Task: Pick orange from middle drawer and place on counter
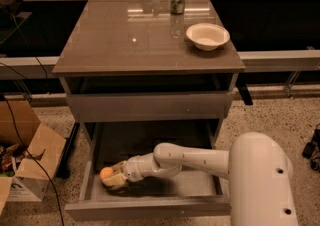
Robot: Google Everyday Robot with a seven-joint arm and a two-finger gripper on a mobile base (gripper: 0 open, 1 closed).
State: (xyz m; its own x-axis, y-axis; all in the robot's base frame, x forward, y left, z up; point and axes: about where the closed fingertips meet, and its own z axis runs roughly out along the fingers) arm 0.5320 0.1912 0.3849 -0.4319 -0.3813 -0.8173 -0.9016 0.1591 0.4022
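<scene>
Your claw (116,179) sits low at the near left of the open drawer (150,207), right against the orange (105,173). Whether it has a grip, I cannot tell. Confirm a firm hold, then lift clear of the drawer walls before swinging up to the desk (125,45).

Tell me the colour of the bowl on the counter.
Cream-white round bowl, camera view. The hand is low in the open grey drawer.

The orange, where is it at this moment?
In the camera view, the orange is at lower left, inside the open drawer, near its left wall and right against the gripper.
</scene>
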